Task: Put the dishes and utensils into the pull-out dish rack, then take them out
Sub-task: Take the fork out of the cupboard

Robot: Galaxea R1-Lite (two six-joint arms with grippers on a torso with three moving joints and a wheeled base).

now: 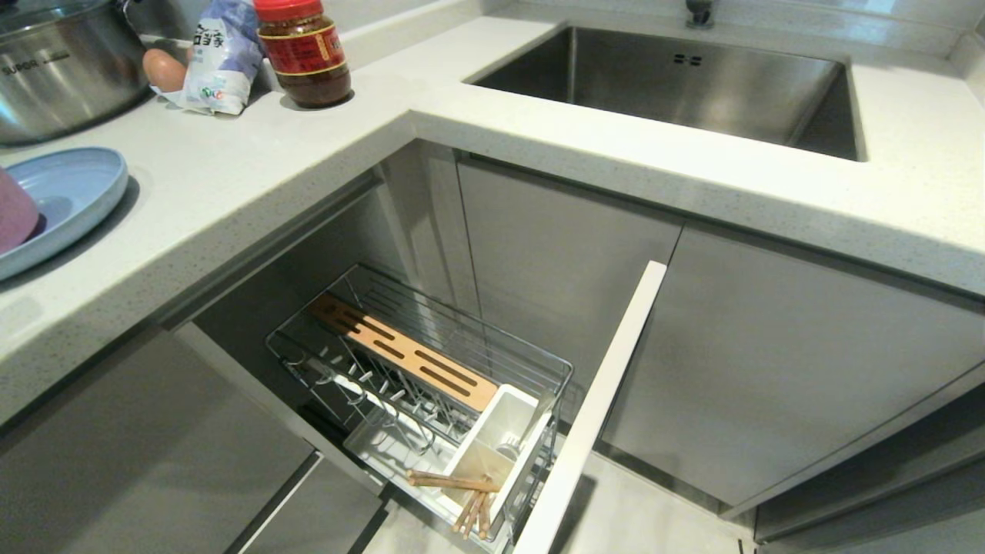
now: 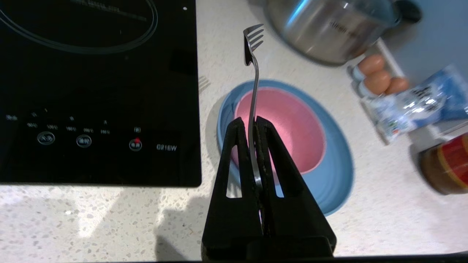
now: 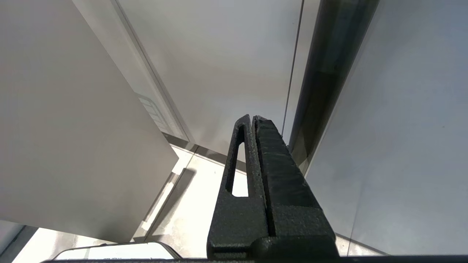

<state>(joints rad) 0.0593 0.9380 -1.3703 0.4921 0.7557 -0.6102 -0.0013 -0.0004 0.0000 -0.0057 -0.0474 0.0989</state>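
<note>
Pull-out dish rack [image 1: 431, 377] stands open, chopsticks [image 1: 462, 492] already in its end. Plate [image 2: 329, 171] and bowl [image 2: 289, 128] wait on the tabletop [image 2: 109, 219] — unloaded. My left jaws pinch the fork [image 2: 253, 84] above them; right jaws pressed together, idle.

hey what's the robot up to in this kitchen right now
The left gripper is shut on a fork, held above the pink bowl that sits in the blue plate on the counter. The pull-out dish rack stands open, with chopsticks in it. The right gripper is parked, shut.
</note>
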